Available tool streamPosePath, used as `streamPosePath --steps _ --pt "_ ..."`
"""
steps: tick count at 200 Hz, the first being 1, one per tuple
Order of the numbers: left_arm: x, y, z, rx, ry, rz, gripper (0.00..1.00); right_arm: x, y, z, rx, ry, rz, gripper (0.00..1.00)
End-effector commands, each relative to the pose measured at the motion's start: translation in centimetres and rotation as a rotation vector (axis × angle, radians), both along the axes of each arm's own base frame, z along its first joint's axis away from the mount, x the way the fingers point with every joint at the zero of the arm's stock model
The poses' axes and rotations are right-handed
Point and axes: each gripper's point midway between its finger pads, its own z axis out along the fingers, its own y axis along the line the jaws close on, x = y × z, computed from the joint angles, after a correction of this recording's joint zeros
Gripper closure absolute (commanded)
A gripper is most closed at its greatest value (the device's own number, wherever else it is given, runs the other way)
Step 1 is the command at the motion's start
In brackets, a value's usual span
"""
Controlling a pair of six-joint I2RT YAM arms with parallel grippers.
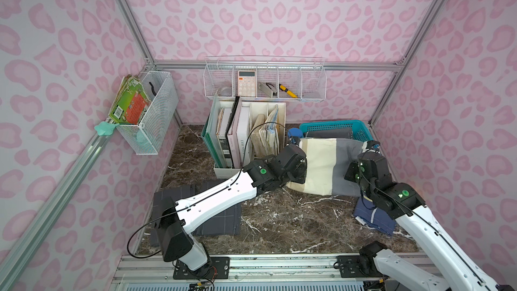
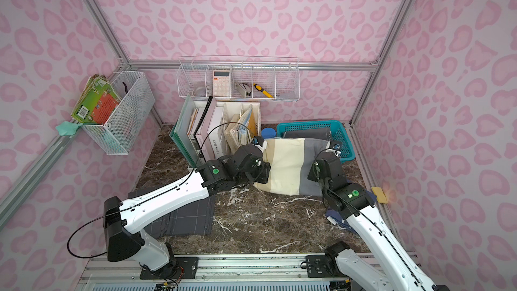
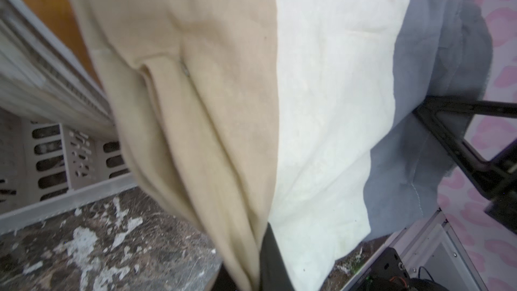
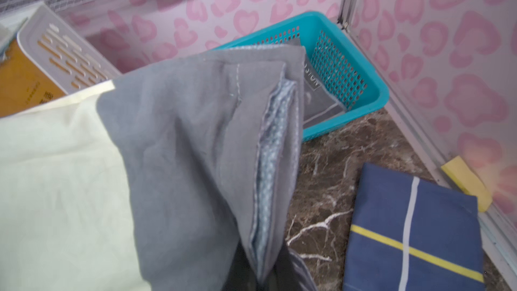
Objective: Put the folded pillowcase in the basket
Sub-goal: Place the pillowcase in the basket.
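Observation:
The folded pillowcase [image 1: 324,163], striped tan, cream and grey, hangs stretched between my two grippers just in front of the teal basket [image 1: 361,132]. My left gripper [image 1: 294,140] is shut on its tan end; in the left wrist view the tan pillowcase [image 3: 223,107] runs down into the gripper [image 3: 257,281]. My right gripper [image 1: 372,146] is shut on the grey end, and the right wrist view shows the grey hem of the pillowcase [image 4: 181,149] pinched in the gripper [image 4: 265,278]. The basket [image 4: 335,68] stands in the back right corner with a dark grey folded cloth [image 4: 316,99] inside.
A white file organiser [image 1: 246,135] with books stands left of the basket, with a blue round container [image 1: 293,132] between them. A dark checked cloth [image 1: 212,214] lies under the left arm. A navy folded cloth [image 4: 414,228] and a yellow pad [image 4: 467,183] lie by the right wall.

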Motion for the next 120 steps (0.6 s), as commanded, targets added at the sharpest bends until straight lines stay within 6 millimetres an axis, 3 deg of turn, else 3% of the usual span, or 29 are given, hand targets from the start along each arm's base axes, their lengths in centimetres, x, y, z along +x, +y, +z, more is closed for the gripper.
streamPosePath --steps 1,23,45,80,120 --pt "2.2 -1.6 2.3 0.024 -0.106 -0.007 1.0 2.8 -1.5 3.5 -0.043 -0.096 0.008 1.0" --pt "4.4 -3.7 3.3 0.027 -0.138 -0.009 1.0 5.3 -3.6 4.7 -0.033 -0.12 -0.028 1.0" --pt "6.7 -5.5 3.4 0.018 -0.139 -0.001 1.0 7.6 -5.3 4.5 -0.014 -0.113 -0.059 1.0" --pt "10.7 -7.6 2.1 0.021 -0.13 0.023 1.0 10.8 -7.1 4.1 0.003 -0.116 -0.086 1.0" --pt "14.4 -9.7 -0.4 0.001 -0.145 0.039 1.0 14.8 -8.6 1.7 -0.017 -0.057 -0.096 1.0"
